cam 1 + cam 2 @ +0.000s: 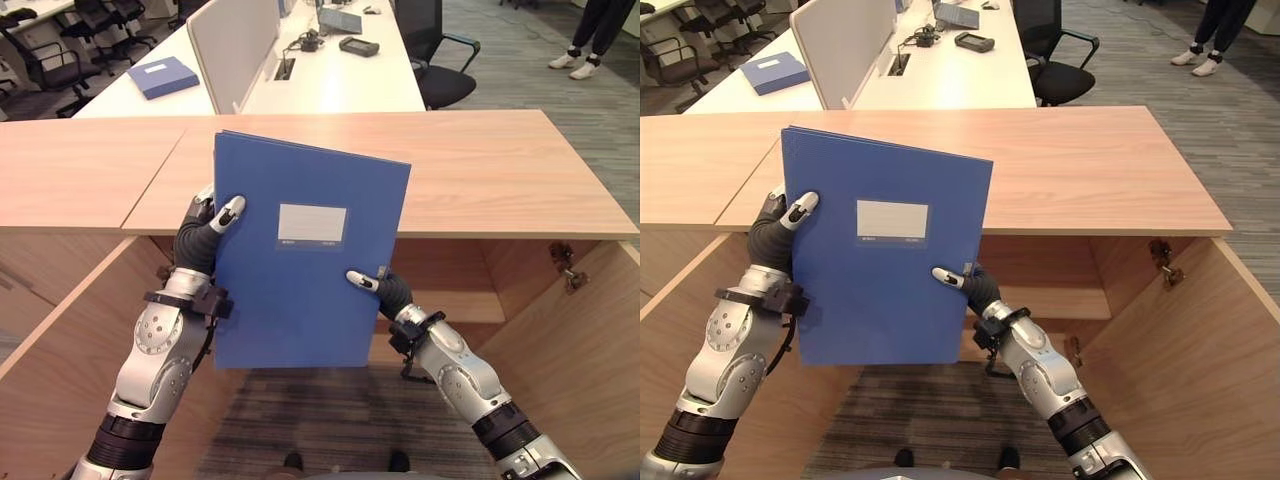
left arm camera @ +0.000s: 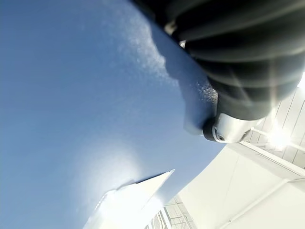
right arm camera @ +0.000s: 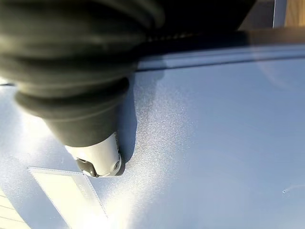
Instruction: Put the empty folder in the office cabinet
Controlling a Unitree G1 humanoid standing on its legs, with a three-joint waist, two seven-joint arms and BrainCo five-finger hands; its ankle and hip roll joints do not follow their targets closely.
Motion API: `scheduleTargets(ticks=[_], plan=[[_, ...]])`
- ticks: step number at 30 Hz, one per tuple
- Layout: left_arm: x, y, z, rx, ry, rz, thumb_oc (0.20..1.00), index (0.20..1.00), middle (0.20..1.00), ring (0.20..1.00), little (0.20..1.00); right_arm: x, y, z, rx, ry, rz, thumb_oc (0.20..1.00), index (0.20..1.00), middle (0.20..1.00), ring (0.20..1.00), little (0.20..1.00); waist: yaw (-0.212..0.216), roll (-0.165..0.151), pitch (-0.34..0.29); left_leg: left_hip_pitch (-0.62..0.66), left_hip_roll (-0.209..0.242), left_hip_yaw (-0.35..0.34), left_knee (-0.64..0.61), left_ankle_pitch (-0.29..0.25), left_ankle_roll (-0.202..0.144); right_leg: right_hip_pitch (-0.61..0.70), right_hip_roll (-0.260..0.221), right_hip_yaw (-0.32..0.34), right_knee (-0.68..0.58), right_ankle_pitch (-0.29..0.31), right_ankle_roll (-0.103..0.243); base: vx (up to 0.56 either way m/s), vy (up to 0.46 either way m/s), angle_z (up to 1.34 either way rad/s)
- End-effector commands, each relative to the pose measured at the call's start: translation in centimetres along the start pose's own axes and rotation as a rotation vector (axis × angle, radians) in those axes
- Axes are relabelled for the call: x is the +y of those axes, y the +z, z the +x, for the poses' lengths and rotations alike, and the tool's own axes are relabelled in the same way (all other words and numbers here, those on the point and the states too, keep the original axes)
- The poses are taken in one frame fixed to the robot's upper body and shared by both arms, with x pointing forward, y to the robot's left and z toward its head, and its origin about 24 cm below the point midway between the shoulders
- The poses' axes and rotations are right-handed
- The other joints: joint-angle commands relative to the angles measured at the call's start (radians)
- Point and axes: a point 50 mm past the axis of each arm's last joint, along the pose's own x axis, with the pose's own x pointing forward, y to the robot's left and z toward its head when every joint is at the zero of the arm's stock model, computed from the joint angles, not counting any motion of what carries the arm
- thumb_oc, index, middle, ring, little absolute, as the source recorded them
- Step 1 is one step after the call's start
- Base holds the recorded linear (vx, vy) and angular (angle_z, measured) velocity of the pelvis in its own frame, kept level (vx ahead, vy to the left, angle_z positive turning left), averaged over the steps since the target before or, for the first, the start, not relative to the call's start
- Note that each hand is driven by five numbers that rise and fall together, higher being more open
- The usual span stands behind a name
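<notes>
A blue folder (image 1: 300, 250) with a white label is held upright in front of me, above the open wooden cabinet (image 1: 420, 170). My left hand (image 1: 205, 232) grips its left edge, thumb on the front cover. My right hand (image 1: 385, 288) grips the right edge lower down, thumb pressed on the cover. Both wrist views show a thumb (image 3: 97, 160) lying on the blue cover (image 2: 71, 105). The fingers behind the folder are hidden.
The cabinet's doors (image 1: 580, 350) stand open to both sides, with a shelf (image 1: 460, 305) inside. Beyond are white desks (image 1: 330, 80) with another blue folder (image 1: 163, 76), office chairs (image 1: 440, 60), and a person's legs (image 1: 585, 40) at the far right.
</notes>
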Motion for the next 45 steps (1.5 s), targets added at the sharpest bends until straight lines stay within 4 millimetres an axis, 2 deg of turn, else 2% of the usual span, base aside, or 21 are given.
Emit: scheduleTargets(ticks=[1,2,3,4,15,17,20,21,22,24,26,28,30,32,33,36,38,39,41,43,45], plan=[[-1.7,2.9,2.0,-0.173,-0.110,-0.031,0.200,0.200,0.200,0.200,0.200,3.3,1.9,2.5,-0.078,0.172,-0.009,0.200,0.200,0.200,0.200,0.200,-0.008,-0.040,-0.010,-0.001,0.017,0.024,0.003,-0.060,-0.028,0.086,-0.055,0.039,0.002,-0.136,0.083,0.00,0.000,0.00],[-1.6,2.8,1.9,-0.166,-0.111,-0.029,0.325,0.325,0.325,0.325,0.325,3.1,1.8,2.4,-0.074,0.170,-0.014,0.200,0.200,0.200,0.200,0.200,-0.008,-0.041,-0.010,-0.002,0.017,0.023,0.003,-0.060,-0.028,0.086,-0.055,0.040,0.002,-0.136,0.084,0.00,0.000,0.00],[-1.4,2.6,1.8,-0.150,-0.114,-0.024,0.583,0.583,0.583,0.583,0.583,2.8,1.8,2.2,-0.062,0.164,-0.034,0.200,0.200,0.200,0.200,0.200,-0.007,-0.042,-0.010,-0.002,0.016,0.022,0.003,-0.060,-0.028,0.085,-0.055,0.039,0.002,-0.135,0.084,0.00,0.000,0.00],[-1.2,2.5,1.7,-0.144,-0.113,-0.017,1.000,1.000,1.000,1.000,1.000,2.5,1.7,2.0,-0.054,0.159,-0.046,0.200,0.200,0.200,0.200,0.200,-0.006,-0.042,-0.010,-0.003,0.016,0.021,0.003,-0.060,-0.028,0.085,-0.055,0.038,0.002,-0.135,0.084,0.00,0.000,0.00],[2.1,2.8,-0.6,-0.109,-0.025,0.101,1.000,1.000,1.000,1.000,1.000,-1.6,1.3,-1.3,0.064,0.070,-0.236,0.200,0.200,0.200,0.200,0.200,0.003,-0.050,-0.008,-0.013,0.013,0.012,0.003,-0.059,-0.029,0.083,-0.056,0.033,0.002,-0.136,0.086,0.00,0.000,0.00],[3.7,2.5,-2.2,-0.079,0.033,0.123,1.000,1.000,1.000,1.000,1.000,-3.1,2.6,-2.7,0.076,0.033,-0.429,0.200,0.200,0.200,0.200,0.200,0.009,-0.053,-0.006,-0.017,0.012,0.007,0.003,-0.058,-0.028,0.082,-0.055,0.030,0.002,-0.138,0.088,0.00,0.000,0.00],[5.0,1.8,-3.9,-0.032,0.069,0.135,1.000,1.000,1.000,1.000,1.000,-3.9,4.9,-3.8,0.022,-0.013,-0.639,0.200,0.200,0.200,0.200,0.200,0.011,-0.051,-0.007,-0.016,0.012,0.006,0.003,-0.060,-0.025,0.085,-0.055,0.029,0.002,-0.141,0.089,0.01,0.009,0.01],[6.0,0.6,-5.2,0.028,0.112,0.117,1.000,1.000,1.000,1.000,1.000,-4.0,7.4,-4.4,-0.076,-0.091,-0.863,0.200,0.200,0.200,0.200,0.200,0.012,-0.046,-0.008,-0.014,0.012,0.005,0.003,-0.061,-0.022,0.086,-0.056,0.028,0.002,-0.143,0.089,0.04,0.041,0.03],[6.8,-0.8,-6.3,0.104,0.134,0.097,1.000,1.000,1.000,1.000,1.000,-4.2,8.6,-5.0,-0.137,-0.166,-1.002,0.200,0.200,0.200,0.200,0.200,0.010,-0.039,-0.007,-0.012,0.013,0.003,0.003,-0.062,-0.020,0.090,-0.056,0.026,0.002,-0.144,0.089,0.04,0.047,0.00],[7.9,-2.6,-8.8,0.248,0.137,0.077,1.000,1.000,1.000,1.000,1.000,-3.5,9.8,-5.3,-0.251,-0.240,-1.214,0.200,0.200,0.200,0.200,0.200,0.018,-0.028,-0.004,-0.012,0.013,0.000,0.003,-0.062,-0.017,0.092,-0.056,0.023,0.002,-0.145,0.091,0.01,0.020,-0.01],[9.0,-4.6,-12.0,0.451,0.123,0.057,1.000,1.000,1.000,1.000,1.000,-2.3,9.5,-5.0,-0.307,-0.225,-1.380,0.200,0.200,0.200,0.200,0.200,0.026,-0.022,0.002,-0.014,0.013,-0.001,0.003,-0.060,-0.015,0.092,-0.054,0.024,0.002,-0.143,0.093,-0.02,-0.005,0.02],[8.8,-8.8,-16.5,0.737,0.122,0.028,1.000,1.000,1.000,1.000,1.000,-0.6,8.1,-3.3,-0.281,-0.086,-1.569,0.200,0.200,0.200,0.200,0.200,0.032,-0.023,0.007,-0.019,0.013,-0.001,0.003,-0.056,-0.014,0.086,-0.054,0.026,0.005,-0.142,0.097,-0.04,-0.013,0.06],[8.5,-9.6,-17.0,0.775,0.123,0.029,1.000,1.000,1.000,1.000,1.000,-0.3,7.8,-2.8,-0.271,-0.055,-1.594,0.200,0.200,0.200,0.200,0.200,0.033,-0.022,0.008,-0.020,0.014,-0.001,0.003,-0.056,-0.013,0.085,-0.054,0.025,0.006,-0.141,0.096,0.00,0.000,0.00],[7.4,-11.8,-19.1,0.908,0.125,0.023,1.000,1.000,1.000,1.000,1.000,0.0,6.9,-2.1,-0.233,0.010,-1.654,0.200,0.200,0.200,0.200,0.200,0.034,-0.025,0.008,-0.024,0.014,-0.005,0.003,-0.056,-0.011,0.081,-0.053,0.025,0.007,-0.142,0.095,-0.01,-0.006,0.04],[7.4,-11.9,-19.1,0.907,0.126,0.022,1.000,1.000,1.000,1.000,1.000,0.0,6.9,-2.1,-0.233,0.010,-1.656,0.200,0.200,0.200,0.200,0.200,0.034,-0.024,0.008,-0.024,0.014,-0.005,0.003,-0.056,-0.011,0.081,-0.053,0.024,0.007,-0.142,0.095,-0.01,-0.003,0.03],[5.6,-14.8,-21.3,1.045,0.133,0.000,1.000,1.000,1.000,1.000,1.000,0.1,5.4,-1.4,-0.167,0.079,-1.672,0.200,0.200,0.200,0.200,0.200,0.033,-0.028,0.007,-0.030,0.012,-0.010,0.003,-0.055,-0.009,0.077,-0.053,0.020,0.009,-0.143,0.094,0.00,0.000,0.00],[5.3,-15.2,-21.6,1.065,0.137,-0.005,1.000,1.000,1.000,1.000,1.000,-0.1,5.0,-1.3,-0.143,0.091,-1.659,0.200,0.200,0.200,0.200,0.200,0.031,-0.027,0.007,-0.032,0.012,-0.011,0.003,-0.055,-0.009,0.077,-0.052,0.019,0.010,-0.144,0.093,0.00,0.000,0.00],[4.7,-16.3,-22.5,1.122,0.153,-0.001,1.000,1.000,1.000,1.000,1.000,-0.6,3.6,-1.2,-0.068,0.096,-1.568,0.200,0.200,0.200,0.200,0.200,0.032,-0.028,0.008,-0.032,0.010,-0.013,0.003,-0.054,-0.009,0.077,-0.052,0.017,0.011,-0.143,0.091,0.00,0.000,0.00],[4.4,-16.6,-22.6,1.135,0.150,0.002,1.000,1.000,1.000,1.000,1.000,-0.7,3.1,-1.1,-0.034,0.104,-1.510,0.200,0.200,0.200,0.200,0.200,0.031,-0.028,0.009,-0.033,0.009,-0.015,0.003,-0.053,-0.008,0.076,-0.053,0.016,0.011,-0.143,0.091,0.00,0.001,0.02],[3.7,-17.7,-23.8,1.210,0.150,0.001,1.000,1.000,1.000,1.000,1.000,-1.6,0.3,-1.1,0.121,0.106,-1.244,0.200,0.200,0.200,0.200,0.200,0.028,-0.030,0.009,-0.037,0.007,-0.019,0.003,-0.052,-0.008,0.072,-0.054,0.012,0.012,-0.143,0.088,-0.01,0.010,0.05],[3.5,-18.2,-24.3,1.251,0.149,0.019,1.000,1.000,1.000,1.000,1.000,-2.2,-0.7,-1.1,0.181,0.087,-1.123,0.200,0.200,0.200,0.200,0.200,0.025,-0.031,0.010,-0.038,0.006,-0.020,0.003,-0.051,-0.009,0.071,-0.054,0.011,0.013,-0.143,0.087,0.00,0.012,0.04]])
